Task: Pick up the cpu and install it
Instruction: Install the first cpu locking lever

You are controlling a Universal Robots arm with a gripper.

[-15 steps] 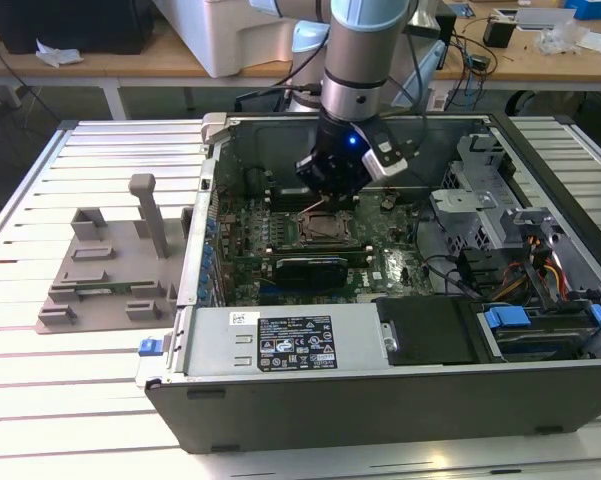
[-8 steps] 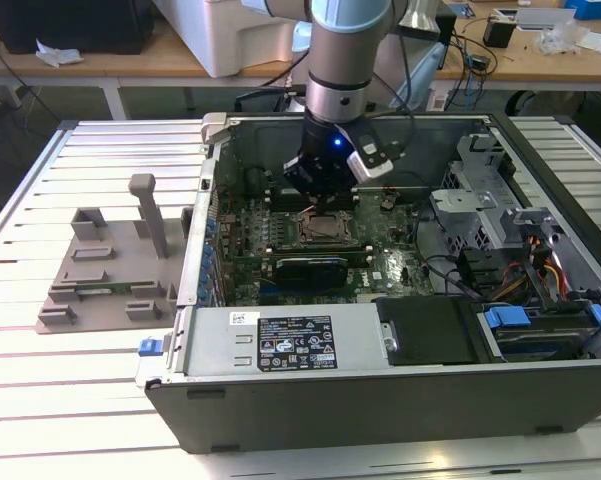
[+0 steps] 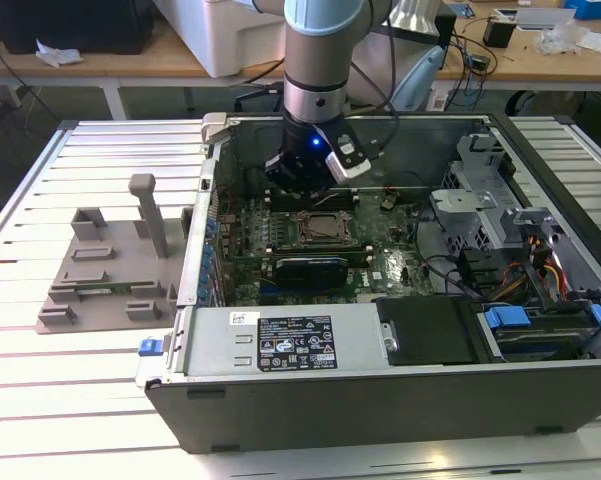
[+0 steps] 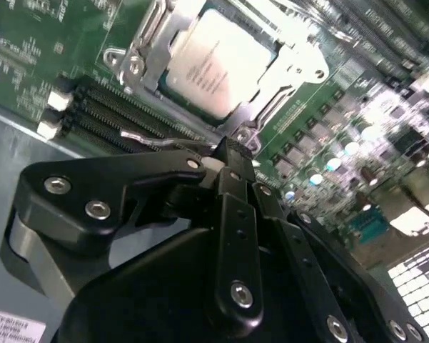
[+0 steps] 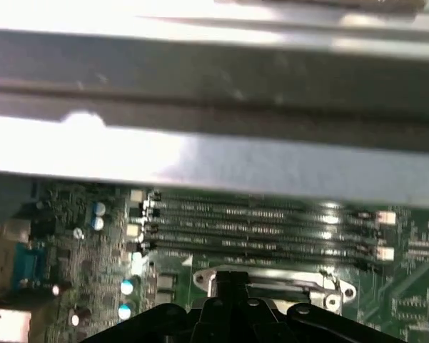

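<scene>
The cpu (image 4: 215, 63) lies flat in the metal-framed socket (image 4: 139, 53) on the green motherboard (image 3: 390, 268), its silvery top facing up. In the exterior view the cpu (image 3: 325, 228) sits mid-board inside the open computer case. My gripper (image 4: 230, 151) hangs just behind the socket, above the black memory slots (image 4: 121, 118), a little clear of the chip. Its black fingers meet at the tips, shut, with nothing seen between them. In the first wrist view the gripper (image 5: 233, 280) hovers in front of the socket's metal edge (image 5: 300, 284).
The case's metal walls (image 3: 400, 140) enclose the board. A drive cage (image 3: 485, 185) and cables (image 3: 545, 265) fill the exterior view's right. The power supply (image 3: 280, 340) lies along the front. A grey fixture tray (image 3: 105, 275) with upright posts stands on the slatted table at the exterior view's left.
</scene>
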